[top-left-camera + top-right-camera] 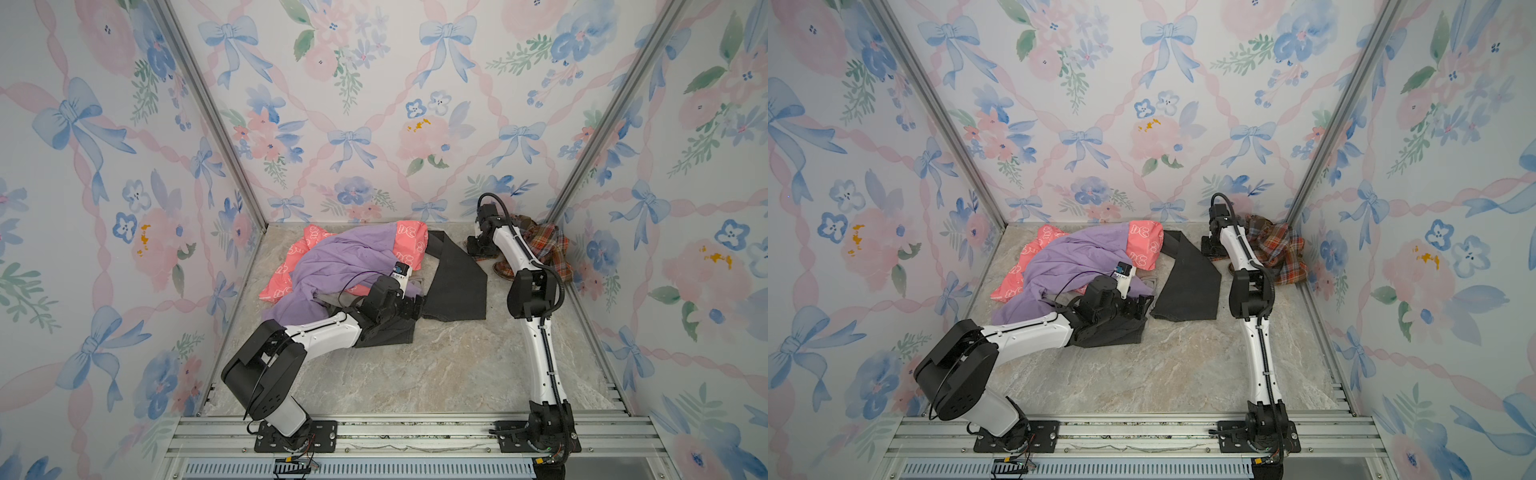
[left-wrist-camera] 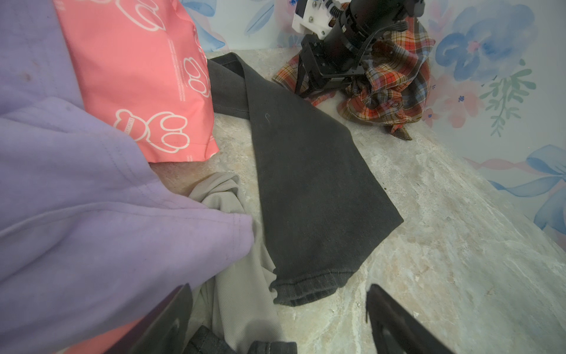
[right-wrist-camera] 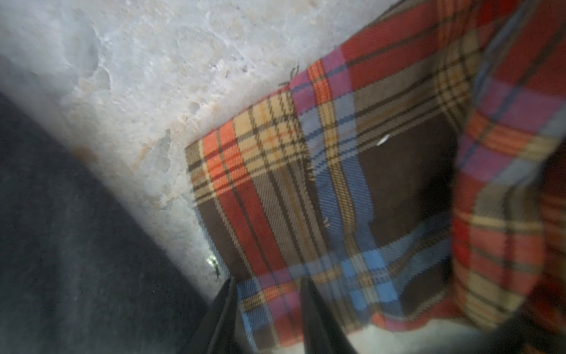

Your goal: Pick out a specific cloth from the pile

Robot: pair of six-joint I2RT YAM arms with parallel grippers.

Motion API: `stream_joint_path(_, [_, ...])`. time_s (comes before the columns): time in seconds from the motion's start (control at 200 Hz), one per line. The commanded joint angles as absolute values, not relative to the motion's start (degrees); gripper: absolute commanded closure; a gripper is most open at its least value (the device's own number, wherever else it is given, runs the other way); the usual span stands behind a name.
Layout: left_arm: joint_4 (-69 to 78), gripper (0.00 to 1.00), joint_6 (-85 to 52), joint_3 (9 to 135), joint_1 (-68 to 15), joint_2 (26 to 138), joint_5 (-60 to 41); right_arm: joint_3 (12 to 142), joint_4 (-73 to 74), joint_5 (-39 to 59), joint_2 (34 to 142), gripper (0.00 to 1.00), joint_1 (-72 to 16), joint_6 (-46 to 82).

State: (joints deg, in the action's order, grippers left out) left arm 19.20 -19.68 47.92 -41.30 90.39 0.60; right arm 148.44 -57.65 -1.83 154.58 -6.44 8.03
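Marble-patterned tabletop carries the heaped pile of lilac, coral-pink and dark grey garments at left, my left gripper spread wide beside it. In the far right corner lies the crumpled plaid shirt; my right gripper straddles its hem, and I cannot tell whether it pinches.

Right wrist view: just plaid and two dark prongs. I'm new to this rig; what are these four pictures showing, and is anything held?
The left arm and right arm stand at a marble table, each ending in a two-fingered claw. Both top views look down on everything; each wrist picture looks along one claw. The pile, lilac, coral-pink, dark grey and beige garments, lies left of centre. The plaid shirt lies apart in the far right corner. Those prongs are the right claw: they straddle the shirt's edge, but I cannot tell whether they pinch it. The left claw is open and empty, over the pile's near edge.
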Motion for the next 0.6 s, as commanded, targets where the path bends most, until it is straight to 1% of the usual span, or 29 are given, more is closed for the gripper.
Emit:
stream_joint_path(0.0, [19.85,0.1,-19.53,47.48,-41.64,90.52,1.04,152.16,-64.12,-1.98,158.45,0.64,-6.94,7.56])
stream_joint_path(0.135, [20.21,0.1,-19.78,47.18,-41.48,90.48,0.66,153.3,-66.32,-2.33,159.51,0.68,-7.12,7.34])
stream_joint_path(0.22, [20.19,0.1,-19.78,47.29,-41.49,90.62,0.29,152.79,-67.13,-3.21,159.35,0.74,-7.18,7.27])
stream_joint_path(0.31, [20.32,0.1,-19.95,47.37,-41.53,90.58,0.0,151.67,-67.46,-3.84,158.95,0.82,-7.28,7.32])
stream_joint_path(0.355, [20.35,0.1,-19.95,47.37,-41.54,90.56,-0.02,151.12,-67.39,-4.36,158.73,0.89,-7.28,7.46])
stream_joint_path(0.41, [20.39,0.1,-19.95,47.37,-41.49,90.66,-0.11,150.12,-66.61,-4.57,158.13,0.94,-7.28,7.68])
stream_joint_path(0.44, [20.35,0.1,-19.95,47.32,-41.49,90.56,-0.09,149.71,-66.26,-4.65,157.81,1.0,-7.14,7.8])
stream_joint_path(0.595, [20.39,0.1,-20.04,46.63,-41.49,89.66,0.04,143.77,-58.75,-6.47,152.85,1.0,-6.76,8.17])
